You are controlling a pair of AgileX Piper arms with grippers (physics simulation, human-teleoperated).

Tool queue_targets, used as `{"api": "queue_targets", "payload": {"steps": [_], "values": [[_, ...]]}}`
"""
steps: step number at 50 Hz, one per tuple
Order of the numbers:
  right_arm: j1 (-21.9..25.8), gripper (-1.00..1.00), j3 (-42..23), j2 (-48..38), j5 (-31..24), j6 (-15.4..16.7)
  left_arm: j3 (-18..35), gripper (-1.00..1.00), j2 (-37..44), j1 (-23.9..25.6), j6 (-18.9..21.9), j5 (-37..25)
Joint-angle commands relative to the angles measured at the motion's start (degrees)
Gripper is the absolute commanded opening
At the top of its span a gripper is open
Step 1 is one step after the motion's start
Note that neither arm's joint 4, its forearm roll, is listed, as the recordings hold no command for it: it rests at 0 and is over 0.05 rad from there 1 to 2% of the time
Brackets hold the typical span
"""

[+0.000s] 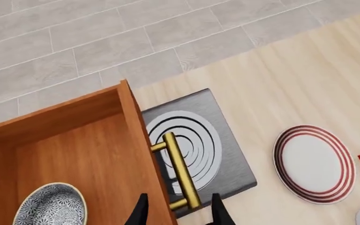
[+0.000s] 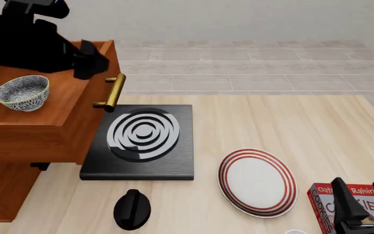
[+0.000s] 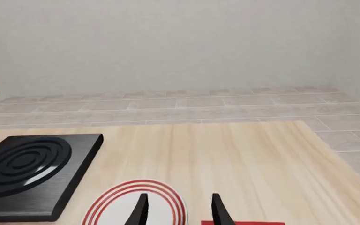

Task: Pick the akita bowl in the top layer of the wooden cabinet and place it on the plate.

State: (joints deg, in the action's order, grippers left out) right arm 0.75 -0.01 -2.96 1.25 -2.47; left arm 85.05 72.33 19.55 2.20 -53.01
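Front view alone shows the black knob [image 2: 132, 209] — left gripper [image 1: 178, 211] spread open, empty, over the brass handle [image 1: 178, 168].

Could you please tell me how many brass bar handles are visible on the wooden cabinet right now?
1: the brass bar handle on the pulled-out top layer of the wooden cabinet, above the black stove. Handles on lower drawers may be hidden beneath it.

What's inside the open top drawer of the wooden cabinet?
Only a small speckled dark-and-white bowl sits inside the pulled-out reddish-brown top drawer. The black left arm covers the drawer's back part in the front view, but the left wrist view shows that part empty.
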Motion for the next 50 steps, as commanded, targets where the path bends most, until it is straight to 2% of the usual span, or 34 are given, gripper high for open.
{"api": "queue_targets", "payload": {"steps": [1, 35, 50], "values": [[0.1, 1.0, 0.0, -2.1, 2.1, 0.3, 2.6, 1.0, -0.6, -1.7, 1.6, -0.9], [0.1, 1.0, 0.0, -1.0, 1.1, 0.5, -1.0, 1.0, -2.6, -12.1, 6.9, -0.2], [0.1, 1.0, 0.0, -0.8, 0.9, 0.5, -2.8, 1.0, -2.6, -15.6, 7.7, 0.7]]}}
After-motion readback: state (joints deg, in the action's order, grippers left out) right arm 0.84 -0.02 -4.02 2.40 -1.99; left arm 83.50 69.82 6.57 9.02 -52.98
